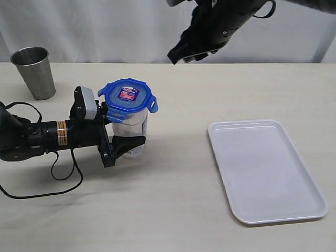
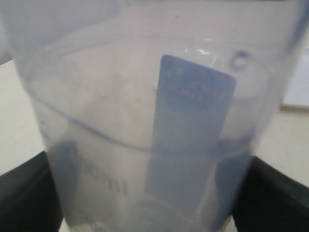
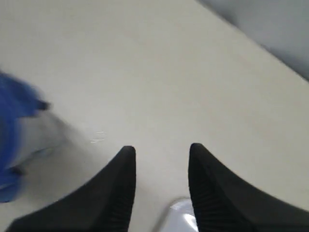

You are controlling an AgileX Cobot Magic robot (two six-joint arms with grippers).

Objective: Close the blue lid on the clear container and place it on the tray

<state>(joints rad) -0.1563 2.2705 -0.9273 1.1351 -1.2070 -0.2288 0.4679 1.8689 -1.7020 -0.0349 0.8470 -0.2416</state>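
The clear container [image 1: 132, 126] stands upright on the table, left of centre, with the blue lid [image 1: 126, 95] resting on its mouth. The lid's flaps stick outward. My left gripper [image 1: 127, 138] reaches in from the left and is shut on the container's lower part. In the left wrist view the container [image 2: 154, 121] fills the frame, with a dark finger [image 2: 24, 193] on each side. My right gripper [image 1: 191, 51] hangs high above the table's far side, open and empty. In the right wrist view, that gripper [image 3: 161, 150] is well apart from the lid [image 3: 12, 130]. The white tray [image 1: 265, 170] lies flat at the right.
A steel cup [image 1: 34, 71] stands at the far left of the table. A black cable [image 1: 47, 184] loops on the table below the left arm. A corner of the tray [image 3: 181, 212] shows under the right gripper. A pale curtain hangs behind the table.
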